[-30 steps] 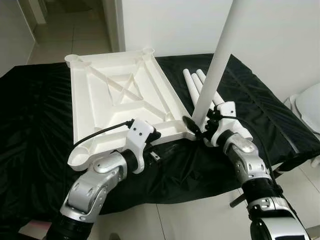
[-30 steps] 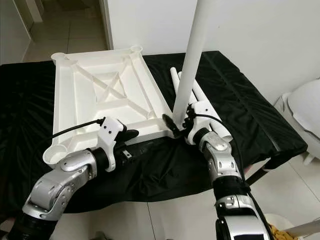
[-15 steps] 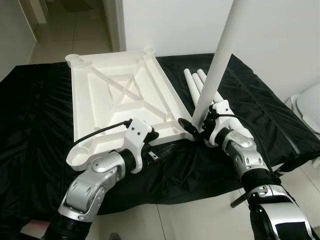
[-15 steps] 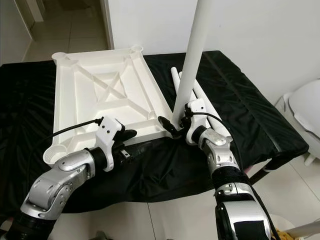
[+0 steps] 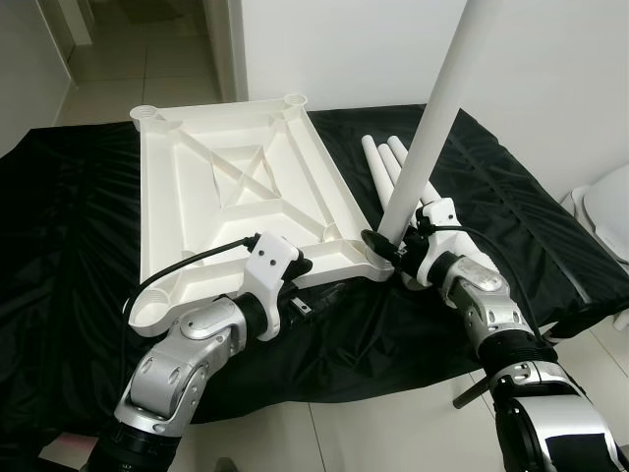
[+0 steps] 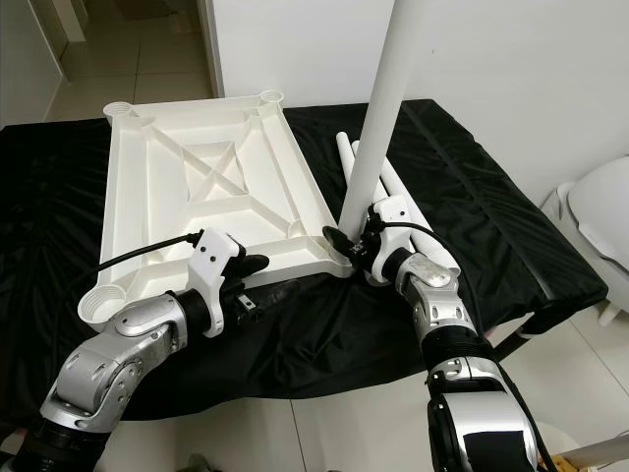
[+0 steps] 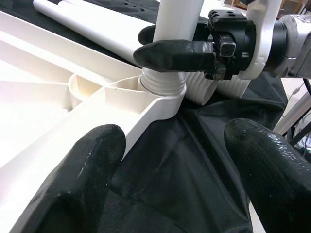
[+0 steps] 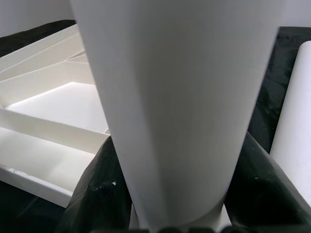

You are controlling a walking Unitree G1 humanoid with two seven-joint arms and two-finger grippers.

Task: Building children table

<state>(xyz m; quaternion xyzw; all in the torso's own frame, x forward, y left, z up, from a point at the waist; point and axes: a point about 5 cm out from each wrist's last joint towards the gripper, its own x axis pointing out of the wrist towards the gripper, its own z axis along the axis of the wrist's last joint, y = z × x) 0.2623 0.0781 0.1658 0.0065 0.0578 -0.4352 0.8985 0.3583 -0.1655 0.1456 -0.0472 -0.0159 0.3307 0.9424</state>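
Note:
The white tabletop (image 5: 236, 187) lies upside down on the black cloth, ribs facing up. A long white leg (image 5: 432, 128) stands nearly upright, its threaded lower end sitting in the near right corner socket (image 7: 163, 90). My right gripper (image 5: 388, 248) is shut on the leg just above the socket, one black finger (image 8: 97, 194) on each side. My left gripper (image 5: 316, 285) rests open over the cloth at the tabletop's near edge, with nothing between its fingers (image 7: 102, 160). Three spare legs (image 5: 388, 162) lie side by side behind the right gripper.
The black cloth (image 5: 59, 226) covers a low table whose front edge runs just beneath both arms, with tiled floor below. A white rounded object (image 5: 604, 211) stands at the right. A white wall is behind, and a doorway (image 5: 147, 49) opens at the back left.
The leg's top still leans slightly right and its base has settled at the corner socket with the right gripper. The left arm has barely moved.

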